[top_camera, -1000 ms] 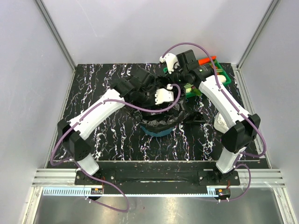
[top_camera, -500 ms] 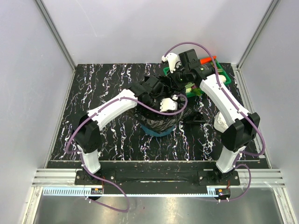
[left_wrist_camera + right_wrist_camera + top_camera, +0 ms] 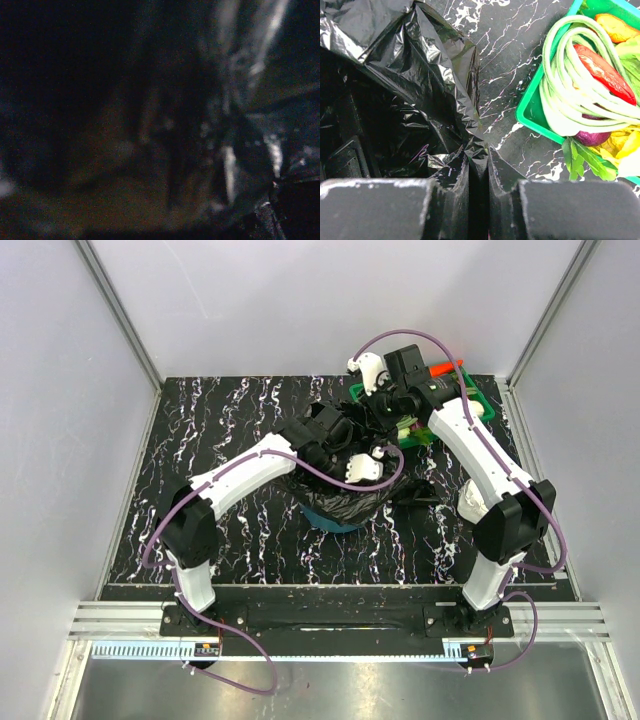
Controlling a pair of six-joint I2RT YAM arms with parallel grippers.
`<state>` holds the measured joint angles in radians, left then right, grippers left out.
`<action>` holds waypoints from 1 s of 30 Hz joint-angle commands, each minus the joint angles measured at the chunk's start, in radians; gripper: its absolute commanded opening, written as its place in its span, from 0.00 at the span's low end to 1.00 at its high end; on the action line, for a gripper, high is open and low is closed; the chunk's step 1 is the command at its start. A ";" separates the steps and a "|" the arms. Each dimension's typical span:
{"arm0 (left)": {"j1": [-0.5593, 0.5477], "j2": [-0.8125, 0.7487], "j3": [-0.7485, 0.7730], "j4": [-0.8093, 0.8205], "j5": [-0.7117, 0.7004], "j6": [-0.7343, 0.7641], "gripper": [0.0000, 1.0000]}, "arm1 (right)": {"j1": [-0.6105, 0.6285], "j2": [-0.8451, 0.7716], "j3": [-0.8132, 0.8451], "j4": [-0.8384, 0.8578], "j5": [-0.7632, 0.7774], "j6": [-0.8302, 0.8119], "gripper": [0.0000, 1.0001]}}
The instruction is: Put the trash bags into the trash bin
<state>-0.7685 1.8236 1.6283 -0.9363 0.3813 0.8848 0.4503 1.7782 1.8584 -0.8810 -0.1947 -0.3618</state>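
Observation:
The trash bag (image 3: 340,498), glossy wrinkled black film, is draped over and into the teal trash bin (image 3: 330,521) at mid-table. My left gripper (image 3: 358,476) reaches down inside the bag; its wrist view is dark and shows only black film (image 3: 240,65), with no fingers visible. My right gripper (image 3: 370,410) holds the bag's far edge, between the bin and the green tray. In the right wrist view my right gripper (image 3: 479,167) is shut on a pinched fold of the bag (image 3: 420,60), which hangs open to the left.
A green tray (image 3: 474,408) (image 3: 532,117) of vegetables stands at the back right, close beside the right gripper. A white crumpled plastic wad (image 3: 472,502) lies by the right arm. The black marbled table (image 3: 220,410) has white walls on three sides.
The left arm has shifted slightly right and back, and its gripper has gone down into the bag over the bin. The right gripper has kept its grip and barely moved.

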 commanded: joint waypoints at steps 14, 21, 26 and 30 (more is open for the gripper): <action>-0.006 -0.167 0.157 0.017 -0.194 -0.070 0.99 | -0.013 0.018 0.022 0.005 0.046 -0.062 0.17; 0.044 -0.214 0.196 0.063 -0.162 -0.145 0.99 | -0.015 0.020 0.025 0.007 0.049 -0.060 0.21; 0.066 -0.211 0.153 0.119 -0.131 -0.172 0.99 | -0.018 0.009 0.036 0.007 0.040 -0.048 0.42; 0.087 -0.199 0.102 0.172 -0.122 -0.188 0.99 | -0.027 -0.013 0.058 0.005 0.012 -0.032 0.60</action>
<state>-0.6975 1.6409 1.7641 -0.8543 0.2226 0.7334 0.4389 1.7893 1.8587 -0.8841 -0.1738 -0.3946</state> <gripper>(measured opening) 0.988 0.539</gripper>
